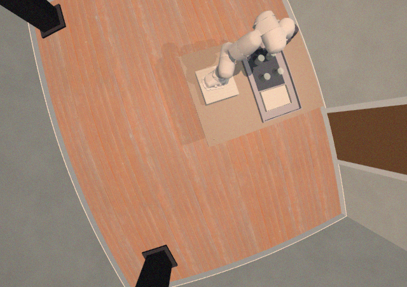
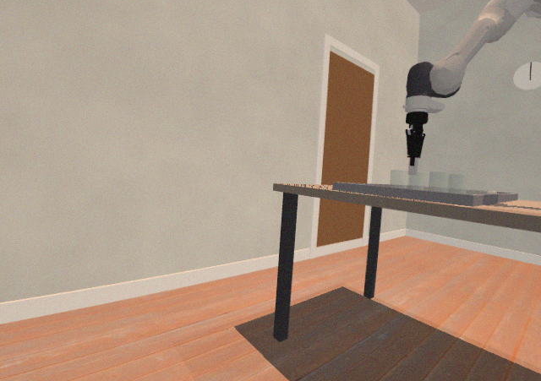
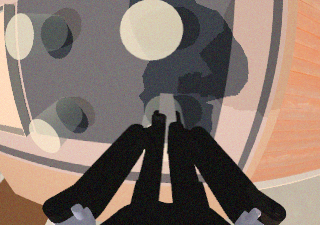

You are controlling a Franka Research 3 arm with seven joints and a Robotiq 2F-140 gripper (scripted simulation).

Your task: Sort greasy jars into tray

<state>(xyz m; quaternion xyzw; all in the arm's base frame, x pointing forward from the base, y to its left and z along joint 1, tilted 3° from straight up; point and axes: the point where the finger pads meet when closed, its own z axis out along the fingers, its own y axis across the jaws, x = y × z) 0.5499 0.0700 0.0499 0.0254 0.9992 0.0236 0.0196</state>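
Observation:
My gripper (image 2: 412,166) (image 3: 165,103) is shut and empty, pointing down. Its tips are just over or against a jar (image 3: 151,111), which is largely hidden by the fingers; contact cannot be told. Another jar (image 1: 261,57) (image 3: 151,30) stands close ahead of the tips in the wrist view. Two more jars, one (image 1: 266,76) (image 3: 20,36) and one (image 1: 280,70) (image 3: 45,135), stand nearer the tray. All four look upright on the dark mat (image 1: 275,82) (image 3: 107,77). The cream tray (image 1: 276,98) (image 3: 7,102) lies beside the mat, with no jar seen in it.
A raised grey-mauve border (image 1: 257,104) (image 3: 250,50) surrounds the mat and tray. The arm's base stands on a pale plate (image 1: 220,96) beside it. The arm hides part of the mat's far end in the top view.

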